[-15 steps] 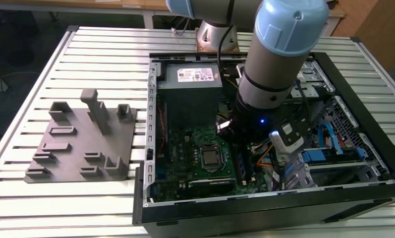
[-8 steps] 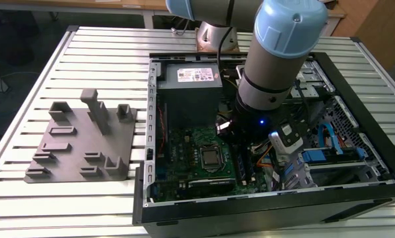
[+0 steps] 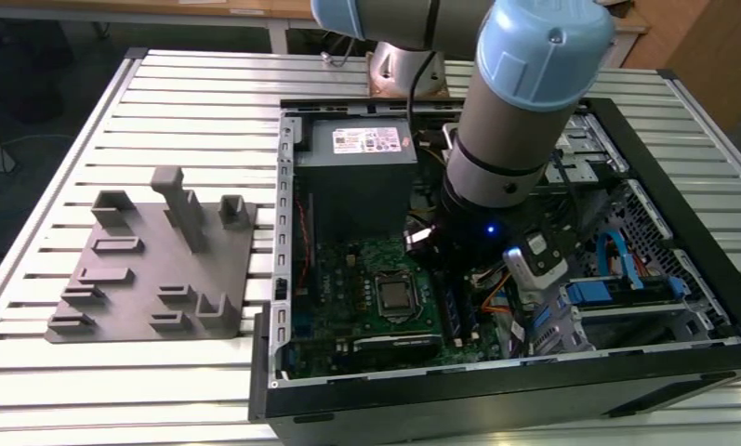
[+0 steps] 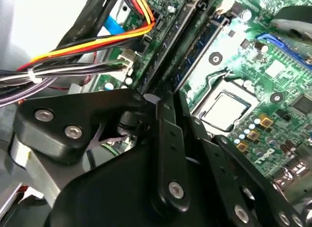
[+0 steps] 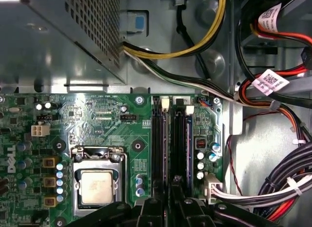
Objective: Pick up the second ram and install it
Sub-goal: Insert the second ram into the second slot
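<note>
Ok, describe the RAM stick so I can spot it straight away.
Inside the open black computer case, find the green motherboard with its silver processor socket. Beside that socket run long black slots; the RAM stick is the thin dark bluish strip standing among them, ahead of the end effector.

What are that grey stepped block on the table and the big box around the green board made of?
The grey stepped block looks like matte plastic, perhaps printed: even dull grey, no shine. The big black computer case seems painted sheet metal: thin folded edges, bare silvery perforated panels inside. The slatted table looks like brushed aluminium.
</note>
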`<state>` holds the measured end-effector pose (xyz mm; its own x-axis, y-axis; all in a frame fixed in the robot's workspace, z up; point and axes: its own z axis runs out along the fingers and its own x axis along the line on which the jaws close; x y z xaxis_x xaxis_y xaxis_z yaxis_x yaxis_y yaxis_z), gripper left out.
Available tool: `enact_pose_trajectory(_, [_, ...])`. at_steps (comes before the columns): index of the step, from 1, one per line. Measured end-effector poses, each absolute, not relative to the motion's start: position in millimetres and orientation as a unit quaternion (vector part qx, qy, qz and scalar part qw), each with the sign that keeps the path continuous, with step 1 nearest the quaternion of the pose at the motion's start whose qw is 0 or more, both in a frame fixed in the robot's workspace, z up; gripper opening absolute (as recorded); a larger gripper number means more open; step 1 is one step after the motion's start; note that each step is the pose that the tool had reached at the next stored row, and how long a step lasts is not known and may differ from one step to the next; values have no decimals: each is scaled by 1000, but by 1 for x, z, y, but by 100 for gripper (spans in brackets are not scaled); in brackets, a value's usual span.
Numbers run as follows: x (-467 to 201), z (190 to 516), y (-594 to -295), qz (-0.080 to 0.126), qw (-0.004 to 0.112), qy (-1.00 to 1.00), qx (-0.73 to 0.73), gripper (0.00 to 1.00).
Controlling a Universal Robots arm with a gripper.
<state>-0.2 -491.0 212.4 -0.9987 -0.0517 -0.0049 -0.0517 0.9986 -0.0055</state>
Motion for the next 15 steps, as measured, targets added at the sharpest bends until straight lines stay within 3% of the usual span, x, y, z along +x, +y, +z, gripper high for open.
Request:
enact_pose_trajectory(7, [0,239,-490,-3,4,1000,-26,21])
enact_pose_trajectory(9, [0,244,-489,-3,4,1000,-26,13])
enact_pose_trajectory(15, [0,251,-488,-2,5,1000,-26,11])
